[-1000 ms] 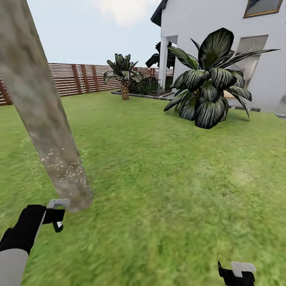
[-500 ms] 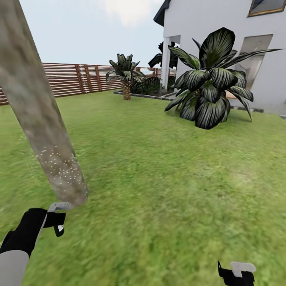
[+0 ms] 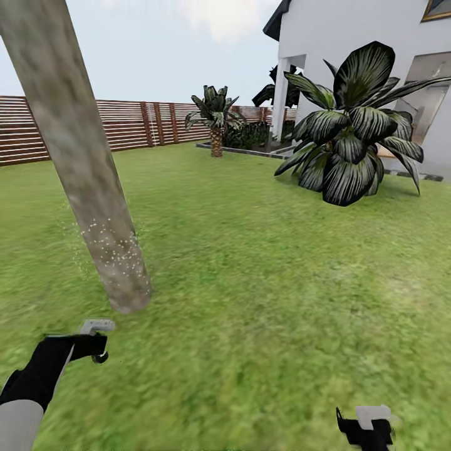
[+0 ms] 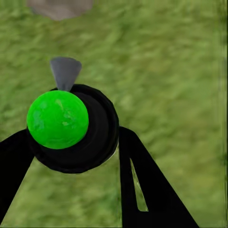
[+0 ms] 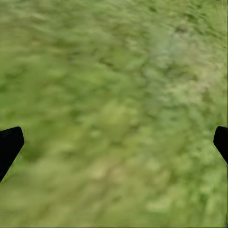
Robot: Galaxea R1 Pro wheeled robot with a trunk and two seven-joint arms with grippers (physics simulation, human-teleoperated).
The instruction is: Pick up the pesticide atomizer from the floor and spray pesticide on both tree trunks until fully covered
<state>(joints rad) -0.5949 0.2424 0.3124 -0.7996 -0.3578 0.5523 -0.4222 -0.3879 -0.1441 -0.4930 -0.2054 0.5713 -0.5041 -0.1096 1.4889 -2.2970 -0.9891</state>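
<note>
1. Pesticide atomizer (image 4: 71, 124) sits clamped between the two dark fingers of the left gripper (image 4: 71, 142), its bright green spot facing the wrist camera and its grey nozzle projecting beyond the fingertips toward the base of the tree trunk (image 3: 94, 207).
2. Seen from the head, the left gripper (image 3: 94, 344) hangs low over the grass (image 3: 250, 282), with its own whitish bracket on its upper side and the trunk's foot just beyond it. Held this way, the nozzle seems aimed at the lowest part of the trunk.
3. A scatter of pale specks marks the lower trunk ahead of the gripper; higher up the bark looks plain, so coverage is probably partial.
4. Right gripper (image 3: 366, 429) is spread wide and empty: its wrist camera has only the two fingertips (image 5: 9, 145) at opposite edges, with grass between. It appears parked well away from the trunk, out of the spray's way.
5. Only the head camera gives the wider garden: the slatted fence (image 3: 163, 122), a short palm (image 3: 216, 116), a broad-leaved plant (image 3: 357, 134) and the white house (image 3: 376, 37), all far beyond both grippers. The left wrist camera adds the grip itself and a grey patch at the trunk's foot.
</note>
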